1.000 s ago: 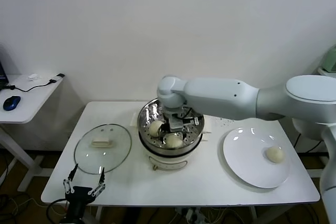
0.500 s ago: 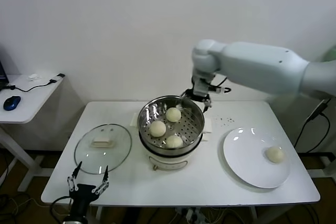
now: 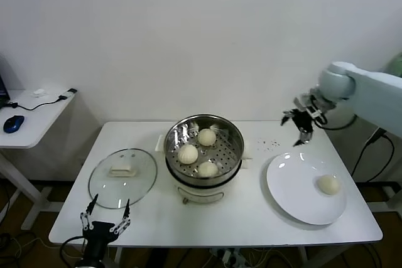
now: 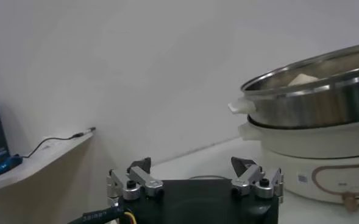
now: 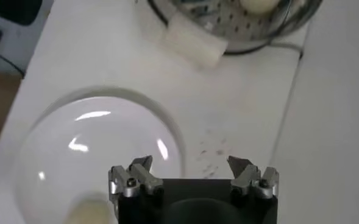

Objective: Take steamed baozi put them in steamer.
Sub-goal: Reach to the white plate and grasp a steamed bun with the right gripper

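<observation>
Resting pale round baozi (image 3: 328, 184), shiny steamer (image 3: 203, 150)

I see a plain white wall (image 3: 188, 36) filling the back of my view, evenly lit. A white table (image 3: 151, 218) stands against it. To the left, well apart, sits a smaller white side desk (image 3: 38, 114) carrying a blue mouse (image 3: 13, 122) and a black cable (image 3: 53, 100). Below it, I can make out a strip of brownish floor (image 3: 16, 208).
</observation>
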